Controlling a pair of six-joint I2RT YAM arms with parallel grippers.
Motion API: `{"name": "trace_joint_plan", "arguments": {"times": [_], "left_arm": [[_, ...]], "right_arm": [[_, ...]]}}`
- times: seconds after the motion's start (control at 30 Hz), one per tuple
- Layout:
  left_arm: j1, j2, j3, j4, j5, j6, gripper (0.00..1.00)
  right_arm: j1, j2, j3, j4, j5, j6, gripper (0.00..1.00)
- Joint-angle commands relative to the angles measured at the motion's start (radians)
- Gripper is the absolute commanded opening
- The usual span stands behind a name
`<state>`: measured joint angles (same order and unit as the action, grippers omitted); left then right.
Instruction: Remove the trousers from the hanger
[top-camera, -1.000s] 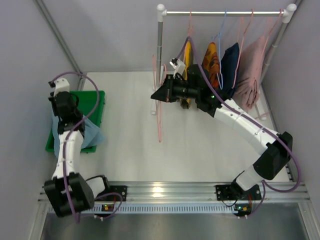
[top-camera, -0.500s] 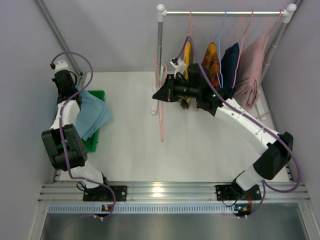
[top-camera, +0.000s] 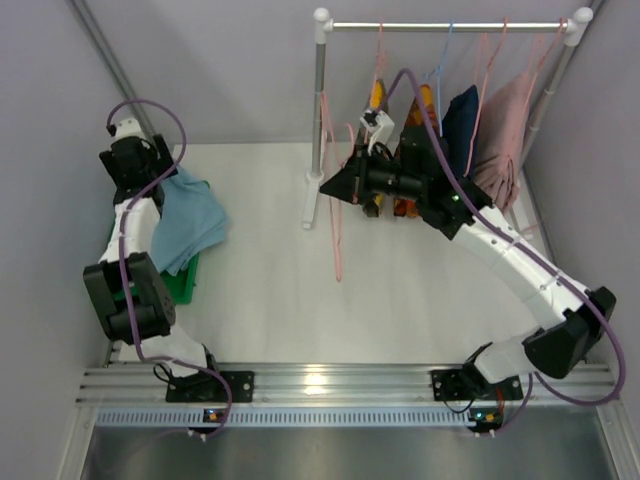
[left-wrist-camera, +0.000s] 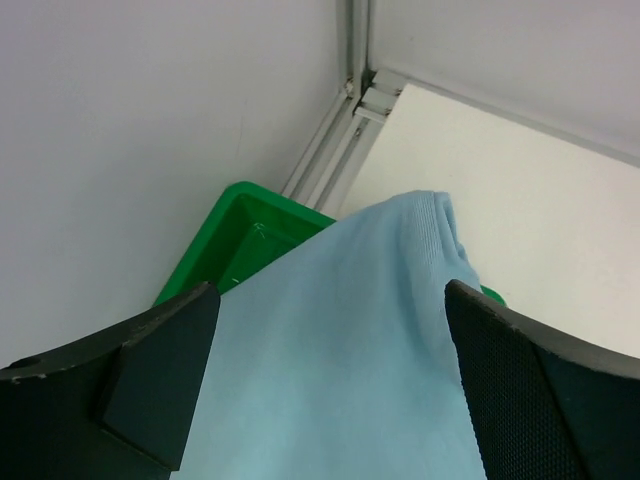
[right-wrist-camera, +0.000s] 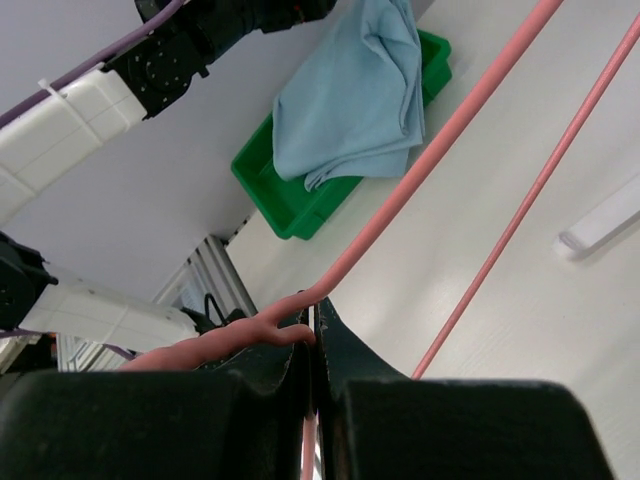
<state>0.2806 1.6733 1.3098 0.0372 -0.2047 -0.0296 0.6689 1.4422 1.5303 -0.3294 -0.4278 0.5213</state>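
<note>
left gripper (left-wrist-camera: 330, 340) has opened and pulled back; light blue trousers (top-camera: 190, 225) drape over the green bin (top-camera: 182, 285) at the left edge of the tabletop (top-camera: 280, 300). right gripper (right-wrist-camera: 312, 340) clenches the pink hanger (right-wrist-camera: 430, 170). yellow patterned trousers (top-camera: 376, 97) hang at the rail (top-camera: 450, 25), likely soft and limp: pinch the fold.

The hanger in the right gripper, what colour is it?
Pink. The hanger shows best in the right wrist view, pinched in the shut right gripper.
</note>
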Motion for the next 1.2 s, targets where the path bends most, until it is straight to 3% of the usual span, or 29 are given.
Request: {"name": "trace_joint_plan", "arguments": {"times": [0.0, 0.13, 0.27, 0.43, 0.73, 0.83, 0.9, 0.97, 1.07, 1.1, 1.13, 1.17], "left_arm": [[0.008, -0.197, 0.009, -0.102, 0.091, -0.052, 0.99], [0.008, -0.339, 0.035, -0.244, 0.212, -0.050, 0.99], [0.009, -0.499, 0.031, -0.342, 0.440, -0.029, 0.99], [0.009, -0.604, 0.011, -0.411, 0.508, -0.082, 0.99], [0.009, -0.669, 0.055, -0.500, 0.524, -0.135, 0.99], [0.009, -0.693, 0.056, -0.464, 0.660, -0.142, 0.99], [0.003, -0.705, 0.042, -0.427, 0.830, -0.154, 0.99], [-0.015, -0.695, 0.042, -0.411, 0.944, -0.168, 0.94], [-0.182, -0.652, 0.080, -0.486, 0.932, -0.097, 0.91], [-0.254, -0.641, 0.098, -0.520, 0.807, -0.054, 0.90], [-0.425, -0.629, 0.114, -0.545, 0.745, 0.004, 0.90], [-0.498, -0.603, 0.144, -0.577, 0.687, 0.020, 0.89]], "right_arm": [[-0.012, -0.127, -0.024, -0.008, 0.021, -0.070, 0.00], [-0.012, -0.238, -0.113, -0.037, 0.066, -0.102, 0.00], [-0.017, -0.367, -0.180, -0.040, 0.103, -0.093, 0.00], [-0.035, -0.382, -0.161, -0.027, 0.095, -0.043, 0.00], [-0.124, -0.085, 0.126, -0.057, -0.031, 0.141, 0.00], [-0.134, 0.015, 0.215, -0.056, -0.039, 0.163, 0.00], [-0.134, 0.041, 0.261, -0.051, -0.039, 0.181, 0.00], [-0.134, 0.072, 0.281, -0.037, -0.037, 0.198, 0.00], [-0.132, 0.098, 0.310, -0.020, -0.029, 0.221, 0.00], [-0.132, 0.103, 0.315, -0.022, -0.026, 0.227, 0.00], [-0.132, 0.113, 0.326, -0.022, -0.020, 0.229, 0.00], [-0.131, 0.115, 0.330, -0.022, -0.019, 0.230, 0.00]]}}
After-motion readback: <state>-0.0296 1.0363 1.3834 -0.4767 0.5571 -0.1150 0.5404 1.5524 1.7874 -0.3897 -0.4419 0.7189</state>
